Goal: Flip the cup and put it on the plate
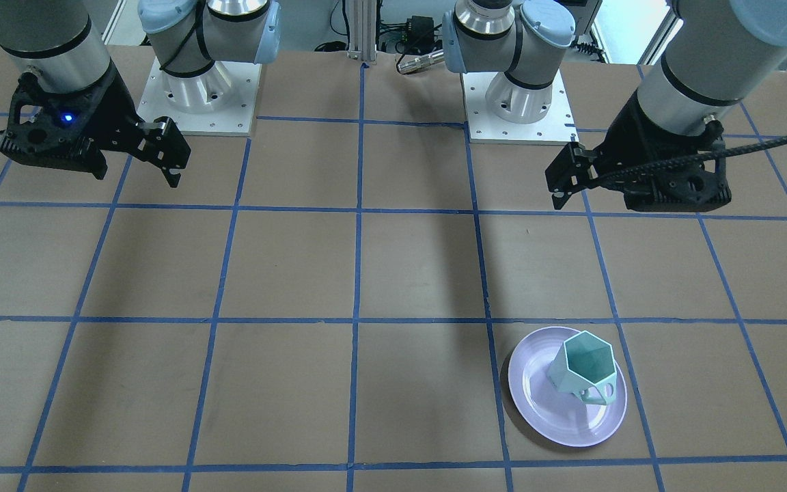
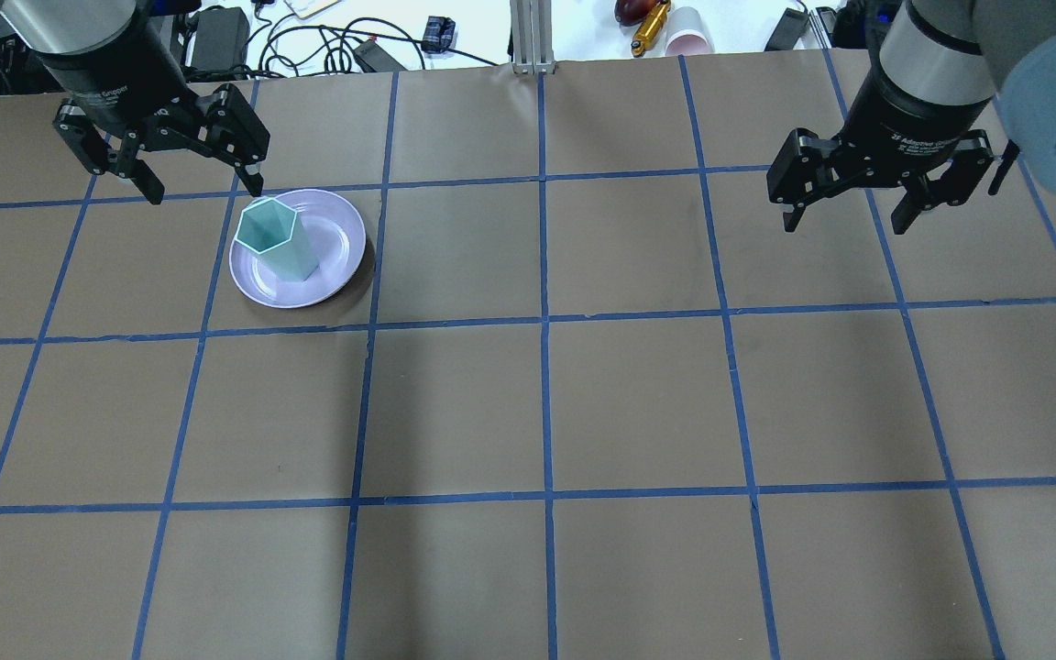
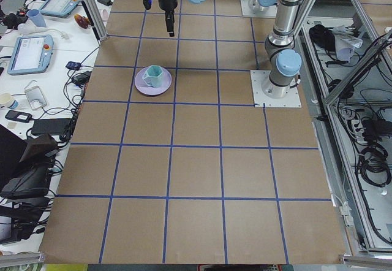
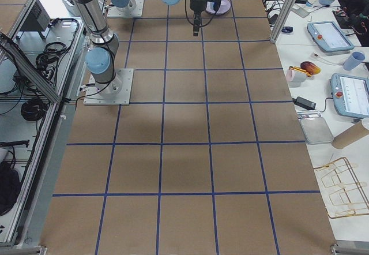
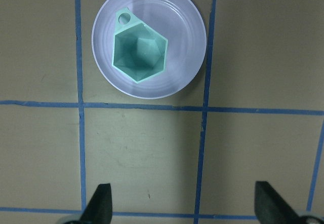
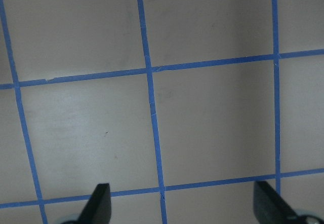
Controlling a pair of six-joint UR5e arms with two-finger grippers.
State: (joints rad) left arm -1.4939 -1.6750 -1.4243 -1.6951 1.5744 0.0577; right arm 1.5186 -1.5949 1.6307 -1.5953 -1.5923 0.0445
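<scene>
Brown paper gridded with blue tape covers the worktop. Front-facing view: the cup point(image 1: 581, 365) stands mouth-up on the plate point(image 1: 550, 410), its handle toward the camera. The left hand point(image 1: 561, 181) hangs raised and apart from it, far nearer than the right hand point(image 1: 171, 160). Overhead view: both hands are spread, grasping nothing. Left wrist view: the cup's long axis is vertical, and it sits off-centre on the plate, ahead of the spread fingers point(image 5: 101, 206).

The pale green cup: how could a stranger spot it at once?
On the brown table gridded with blue tape, look near the robot's left gripper. There lies one round, glossy lavender plate, and on it stands a small pale mint-green mug, mouth up. Its faceted sides and hexagonal rim mark it out.
</scene>
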